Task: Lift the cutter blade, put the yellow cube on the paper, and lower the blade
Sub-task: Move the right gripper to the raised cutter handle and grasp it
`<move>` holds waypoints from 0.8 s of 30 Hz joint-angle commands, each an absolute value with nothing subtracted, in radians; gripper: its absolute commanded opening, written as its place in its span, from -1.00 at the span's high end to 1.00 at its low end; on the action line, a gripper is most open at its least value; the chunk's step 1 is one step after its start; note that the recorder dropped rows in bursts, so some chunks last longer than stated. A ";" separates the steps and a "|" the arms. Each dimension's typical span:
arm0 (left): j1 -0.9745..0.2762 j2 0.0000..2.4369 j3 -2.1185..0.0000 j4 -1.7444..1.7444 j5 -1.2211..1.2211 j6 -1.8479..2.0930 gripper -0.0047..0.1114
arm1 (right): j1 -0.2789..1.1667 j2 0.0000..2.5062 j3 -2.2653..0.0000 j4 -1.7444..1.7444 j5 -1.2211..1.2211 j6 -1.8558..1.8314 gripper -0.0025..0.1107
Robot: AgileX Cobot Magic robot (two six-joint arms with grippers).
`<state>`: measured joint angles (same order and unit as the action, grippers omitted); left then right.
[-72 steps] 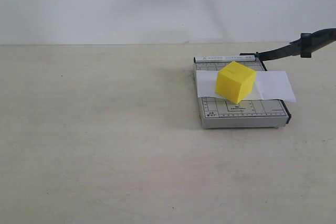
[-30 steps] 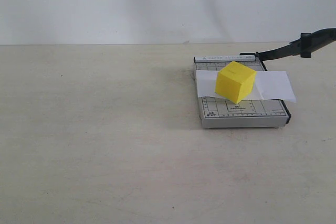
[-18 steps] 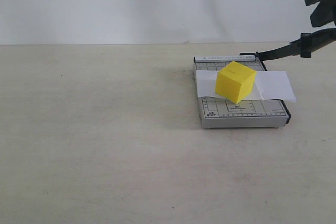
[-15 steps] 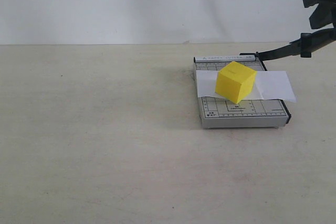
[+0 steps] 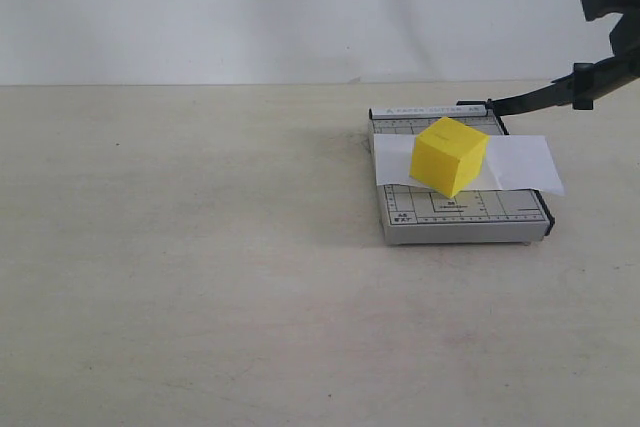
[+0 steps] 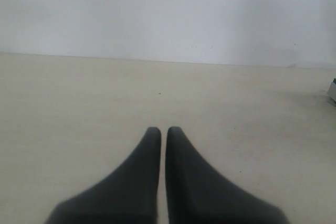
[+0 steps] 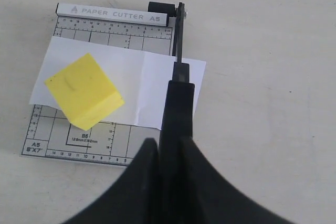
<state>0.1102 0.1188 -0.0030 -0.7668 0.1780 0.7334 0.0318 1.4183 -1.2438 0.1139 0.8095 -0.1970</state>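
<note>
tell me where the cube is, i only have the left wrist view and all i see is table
Observer: The yellow cube sits on the paper, which lies across the cutter base.
Operator: is the blade down
Observer: No, the cutter blade is raised, slanting up and away from its hinge at the back of the base.

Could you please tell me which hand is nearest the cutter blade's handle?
The right hand, open above the handle of the cutter blade; the left hand, shut, faces only table.
</note>
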 commanded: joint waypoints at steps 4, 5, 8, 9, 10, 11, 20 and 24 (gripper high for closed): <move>0.106 0.113 0.000 -0.765 0.181 0.734 0.84 | 0.031 1.418 -1.249 0.096 0.872 -0.197 0.72; 0.106 0.113 0.000 -0.765 0.181 0.734 0.84 | 0.031 1.418 -1.249 0.096 0.880 -0.193 0.72; 0.106 0.113 0.000 -0.765 0.181 0.734 0.84 | 0.031 1.418 -1.249 0.096 0.902 -0.191 0.72; 0.106 0.113 0.000 -0.765 0.181 0.734 0.84 | 0.031 1.418 -1.244 0.096 0.904 -0.189 0.72; 0.106 0.113 0.000 -0.765 0.181 0.734 0.84 | 0.031 1.418 -1.239 0.096 0.906 -0.182 0.72; 0.106 0.113 0.000 -0.765 0.181 0.734 0.84 | 0.031 1.418 -1.230 0.096 0.906 -0.182 0.73; 0.106 0.113 0.000 -0.765 0.181 0.734 0.84 | 0.031 1.418 -1.124 0.106 0.869 -0.182 0.96; 0.106 0.113 0.000 -0.765 0.181 0.734 0.84 | 0.031 1.418 -1.116 0.106 0.872 -0.182 0.96</move>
